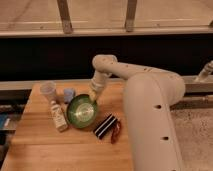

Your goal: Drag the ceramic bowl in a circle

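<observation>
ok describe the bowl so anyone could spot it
On the wooden table by the white arm, the bowl sits near the middle, the gripper at its far right rim. It is the only round, glossy green thing, wider than the cups and bottle beside it.

— Where's the hand (pixel 93 98) just now?
— Down low, left of the arm's thick white body, about mid-scene. It points downward and is closed up tight.
— And the arm (pixel 150 95) itself?
— It rises from the near right and runs far and leftward. It bends at a rounded joint (pixel 104 65), then the wrist (pixel 98 82) drops steeply to the hand.
</observation>
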`<action>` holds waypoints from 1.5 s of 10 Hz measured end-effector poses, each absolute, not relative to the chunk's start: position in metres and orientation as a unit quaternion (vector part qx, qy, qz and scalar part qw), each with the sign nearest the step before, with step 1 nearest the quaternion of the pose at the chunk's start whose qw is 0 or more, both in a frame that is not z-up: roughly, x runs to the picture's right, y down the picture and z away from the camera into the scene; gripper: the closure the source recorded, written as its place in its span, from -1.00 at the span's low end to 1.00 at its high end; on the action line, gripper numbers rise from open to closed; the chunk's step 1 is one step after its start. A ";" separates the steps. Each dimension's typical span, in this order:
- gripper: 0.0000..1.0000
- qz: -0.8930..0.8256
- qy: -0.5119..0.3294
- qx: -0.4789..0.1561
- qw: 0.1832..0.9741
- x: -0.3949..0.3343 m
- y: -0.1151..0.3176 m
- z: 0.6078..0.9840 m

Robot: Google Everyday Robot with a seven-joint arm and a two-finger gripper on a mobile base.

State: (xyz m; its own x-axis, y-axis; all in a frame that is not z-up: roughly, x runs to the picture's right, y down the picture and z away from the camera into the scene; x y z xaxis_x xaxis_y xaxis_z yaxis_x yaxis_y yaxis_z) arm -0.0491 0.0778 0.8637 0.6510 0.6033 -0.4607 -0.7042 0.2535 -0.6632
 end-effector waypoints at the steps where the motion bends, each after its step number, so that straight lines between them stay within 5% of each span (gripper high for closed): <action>1: 1.00 0.422 0.064 -0.447 0.786 -0.034 0.084 0.860; 8: 1.00 0.505 0.140 -0.386 0.759 0.088 0.077 0.872; 15: 1.00 0.463 0.120 -0.383 0.790 0.013 0.023 0.908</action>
State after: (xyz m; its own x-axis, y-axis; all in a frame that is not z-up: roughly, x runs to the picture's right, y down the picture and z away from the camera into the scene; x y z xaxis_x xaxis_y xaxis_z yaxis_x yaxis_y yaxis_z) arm 0.0128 0.0226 0.9084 0.5414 0.6399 -0.5453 -0.8245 0.2771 -0.4934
